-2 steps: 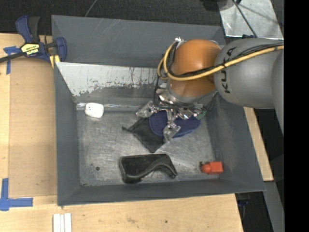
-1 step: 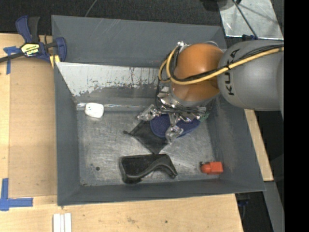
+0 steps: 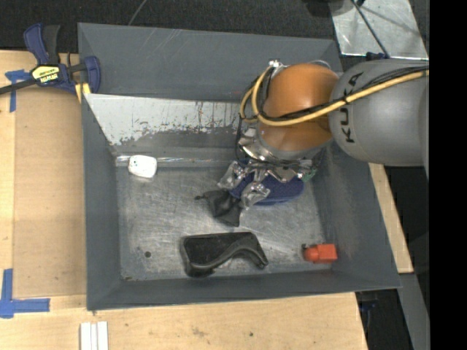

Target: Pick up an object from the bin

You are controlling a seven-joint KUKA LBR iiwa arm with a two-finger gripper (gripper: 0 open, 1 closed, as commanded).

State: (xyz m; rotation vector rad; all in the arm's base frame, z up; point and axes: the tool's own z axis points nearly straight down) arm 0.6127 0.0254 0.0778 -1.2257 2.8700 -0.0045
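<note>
The grey bin is seen from above; the gripper is set low over its middle; whether the claw is apart or together can't be told tbh; a black curved piece is laid by the lower wall; a blue thing is tucked under the gripper; a dark crumpled lump is found just left of it; a white bit is parked upper left; an orange block is sat lower right.

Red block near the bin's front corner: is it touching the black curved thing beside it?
Apart. The camera view shows the red block and the black curved thing separated by a stretch of bare floor of the bin.
</note>
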